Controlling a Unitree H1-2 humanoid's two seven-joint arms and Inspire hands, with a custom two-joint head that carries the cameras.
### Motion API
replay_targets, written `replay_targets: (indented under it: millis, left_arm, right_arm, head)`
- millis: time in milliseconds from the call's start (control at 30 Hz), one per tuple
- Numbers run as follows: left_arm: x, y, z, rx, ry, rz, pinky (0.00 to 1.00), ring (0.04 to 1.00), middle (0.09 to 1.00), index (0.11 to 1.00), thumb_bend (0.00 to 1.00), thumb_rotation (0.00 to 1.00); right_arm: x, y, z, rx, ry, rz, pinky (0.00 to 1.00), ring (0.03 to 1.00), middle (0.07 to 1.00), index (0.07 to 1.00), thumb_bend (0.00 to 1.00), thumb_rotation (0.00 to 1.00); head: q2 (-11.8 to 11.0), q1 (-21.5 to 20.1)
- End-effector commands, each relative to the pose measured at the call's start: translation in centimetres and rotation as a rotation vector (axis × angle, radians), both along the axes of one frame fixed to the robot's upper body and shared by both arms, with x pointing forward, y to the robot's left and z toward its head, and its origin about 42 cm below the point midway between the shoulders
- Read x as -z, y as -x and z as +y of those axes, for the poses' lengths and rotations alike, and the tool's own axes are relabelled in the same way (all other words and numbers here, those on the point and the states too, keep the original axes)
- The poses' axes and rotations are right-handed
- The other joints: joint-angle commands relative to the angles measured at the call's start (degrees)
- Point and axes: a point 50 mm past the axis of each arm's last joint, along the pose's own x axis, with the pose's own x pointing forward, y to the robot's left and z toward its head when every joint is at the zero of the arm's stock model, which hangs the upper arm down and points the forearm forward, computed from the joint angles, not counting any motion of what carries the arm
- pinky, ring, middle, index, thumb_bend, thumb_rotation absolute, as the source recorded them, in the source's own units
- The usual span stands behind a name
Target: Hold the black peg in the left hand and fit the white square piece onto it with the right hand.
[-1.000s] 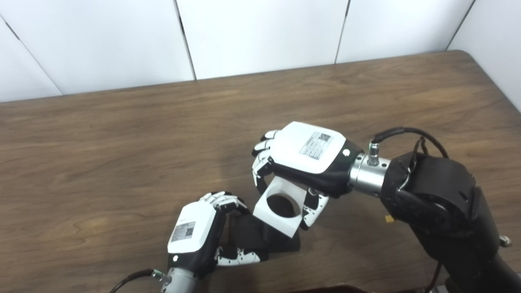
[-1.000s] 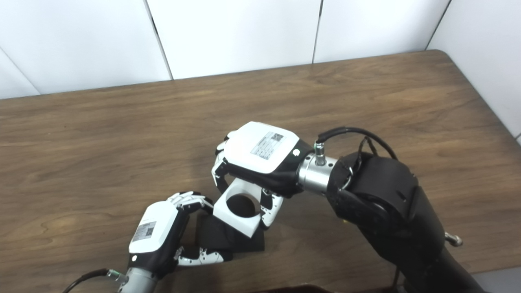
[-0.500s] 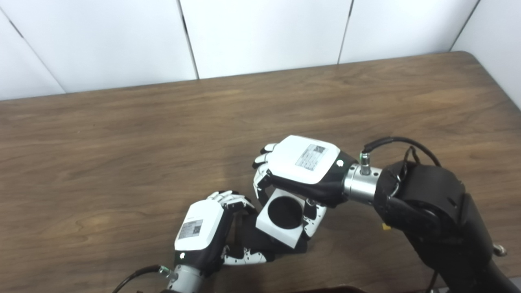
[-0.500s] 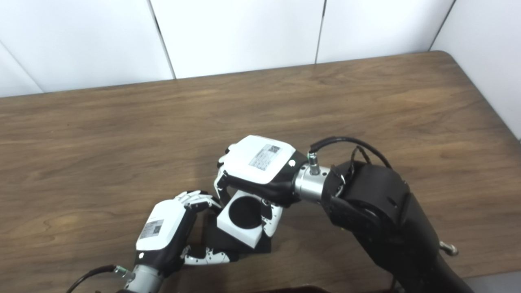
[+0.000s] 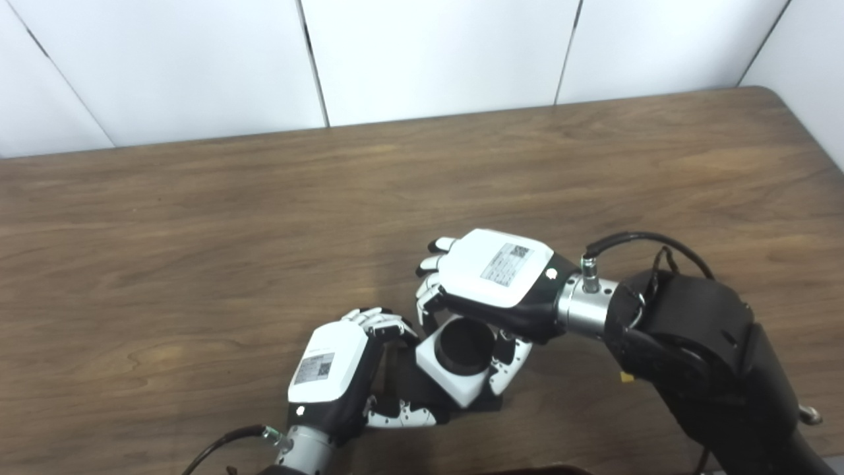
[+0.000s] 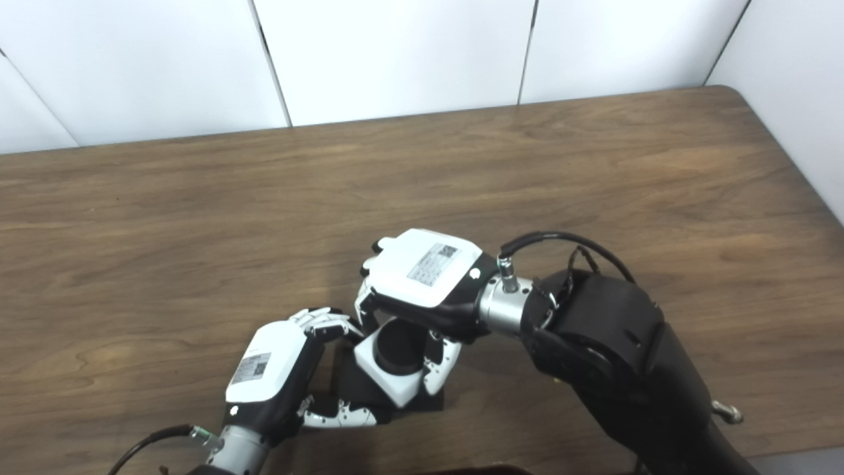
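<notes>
A brown wood-grain worktop (image 5: 198, 218) fills most of both views and is backed by white wall panels (image 5: 435, 53). Its right far corner is rounded.

The right arm (image 5: 699, 356), sleeved in black, is seen entering from the lower right; a black cable (image 5: 639, 239) is looped above its metal wrist. The right hand (image 5: 491, 277) is turned palm down, its white back plate with a printed label facing up. Its fingers (image 5: 428, 300) and thumb are curled down around the white square piece (image 5: 455, 373), which is grasped from above at opposite sides.

The left hand (image 5: 330, 376) is reached in from the bottom edge at lower left, also showing a labelled white back plate. It is closed on the black peg's square base (image 6: 349, 382), with its thumb laid along the near edge and its fingers (image 5: 379, 323) hooked over the far edge; the base is seen near the front edge of the worktop, and whether it rests on the surface cannot be told.

The white square piece is tilted slightly and sits over the black peg (image 5: 465, 344), whose round top is seen filling the piece's circular hole. How far down the piece is seated cannot be told.

A small yellow object (image 5: 626, 377) is visible on the right forearm.
</notes>
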Motion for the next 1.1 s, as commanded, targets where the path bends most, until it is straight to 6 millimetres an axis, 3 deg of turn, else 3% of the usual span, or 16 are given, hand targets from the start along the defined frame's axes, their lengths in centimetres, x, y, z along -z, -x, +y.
replay_targets:
  millis: [0, 133, 600, 633, 667, 767, 833, 900, 1067]
  left_arm:
    - [-1.1, -0.3, -1.2, 0.002, 0.045, -0.029, 0.89, 0.848, 0.758, 0.486, 0.52, 0.05]
    - [-1.1, -0.3, -1.2, 0.001, 0.045, -0.031, 0.88, 0.847, 0.757, 0.485, 0.52, 0.05]
    - [-1.0, -0.6, -1.0, -0.008, 0.010, -0.036, 0.87, 0.827, 0.750, 0.495, 0.52, 0.06]
    - [-1.0, -0.7, -1.0, 0.000, -0.010, -0.039, 0.86, 0.826, 0.757, 0.609, 0.70, 0.13]
    - [-0.9, -0.7, -0.9, 0.010, -0.030, -0.045, 0.86, 0.831, 0.776, 0.684, 0.78, 0.22]
    - [-0.7, -0.7, -0.7, 0.035, -0.069, -0.056, 0.87, 0.857, 0.846, 0.861, 0.94, 0.50]
    - [-0.7, -0.7, -0.6, 0.034, -0.054, -0.054, 0.90, 0.879, 0.891, 0.948, 0.98, 0.62]
    - [-0.8, -0.7, -0.5, 0.031, -0.041, -0.058, 0.91, 0.889, 0.919, 0.987, 1.00, 0.67]
    - [-1.4, -0.8, 0.0, 0.015, 0.002, -0.095, 0.95, 0.956, 0.980, 1.000, 1.00, 0.68]
  right_arm:
    - [-1.3, -0.1, 0.0, -0.002, 0.015, -0.040, 1.00, 0.939, 0.872, 0.752, 1.00, 0.44]
    - [-1.6, -0.1, -0.2, 0.013, 0.026, -0.050, 1.00, 0.958, 0.899, 0.795, 1.00, 0.51]
    - [-1.9, -0.6, -1.2, 0.082, -0.018, -0.061, 1.00, 0.955, 0.890, 0.810, 0.95, 0.59]
    - [-1.8, -0.6, -1.3, 0.091, -0.020, -0.060, 1.00, 0.955, 0.888, 0.806, 0.95, 0.60]
    - [-1.8, -0.6, -1.5, 0.099, -0.023, -0.060, 1.00, 0.955, 0.885, 0.805, 0.94, 0.61]
    - [-1.6, -0.5, -1.9, 0.125, -0.036, -0.062, 0.99, 0.951, 0.874, 0.805, 0.94, 0.62]
    - [-1.6, -0.4, -2.4, 0.148, -0.048, -0.066, 0.98, 0.947, 0.868, 0.803, 0.94, 0.61]
    - [-1.6, -0.4, -2.7, 0.163, -0.054, -0.069, 0.97, 0.945, 0.865, 0.802, 0.93, 0.60]
    - [-1.7, -0.4, -3.8, 0.201, -0.059, -0.071, 0.96, 0.943, 0.869, 0.811, 0.93, 0.62]
  head:
    - [0.01, -0.05]
    - [0.14, 0.01]
    - [-0.07, 0.36]
    - [-0.19, 0.36]
    - [-0.20, 0.32]
    - [-0.34, 0.04]
    - [-0.45, -0.04]
    - [-0.49, -0.08]
    - [-0.71, 0.19]
